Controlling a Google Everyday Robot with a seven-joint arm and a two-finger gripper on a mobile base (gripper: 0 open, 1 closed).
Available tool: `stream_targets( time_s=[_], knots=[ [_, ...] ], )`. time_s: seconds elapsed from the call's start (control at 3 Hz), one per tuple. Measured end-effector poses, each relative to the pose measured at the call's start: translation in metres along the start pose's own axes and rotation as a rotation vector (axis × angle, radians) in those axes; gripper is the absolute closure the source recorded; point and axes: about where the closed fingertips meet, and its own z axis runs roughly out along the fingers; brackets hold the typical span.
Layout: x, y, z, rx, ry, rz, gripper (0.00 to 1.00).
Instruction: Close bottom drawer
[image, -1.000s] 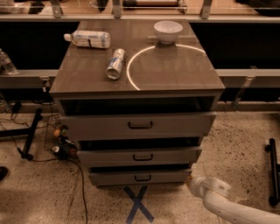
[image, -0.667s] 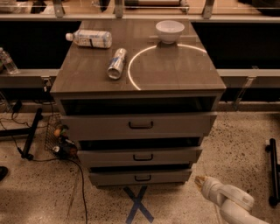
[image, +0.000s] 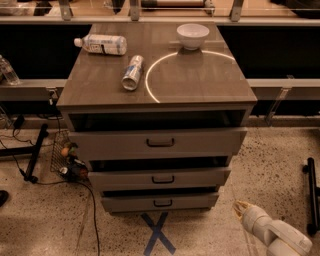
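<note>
While the bottom drawer (image: 160, 202) juts slightly, end effector (image: 240, 206) off its right corner, apart; grip unreadable.

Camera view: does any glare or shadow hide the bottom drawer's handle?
Camera view: no, the bottom drawer front is evenly lit and its dark handle stands out. Same view: the main glare is a bright arc on the cabinet top; gaps above the drawer fronts are in deep shadow; the gripper sits lit at lower right, over the floor.
</note>
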Motion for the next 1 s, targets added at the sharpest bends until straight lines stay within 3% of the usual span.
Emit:
stream_targets(
  time_s=[0.33, 1.0],
  knots=[
    [-0.048, -0.037, -0.018, 0.033, -0.035, -0.048, 1.00],
    [-0.134, -0.143, -0.100, 0.140, -0.079, -0.116, 1.00]
  ],
)
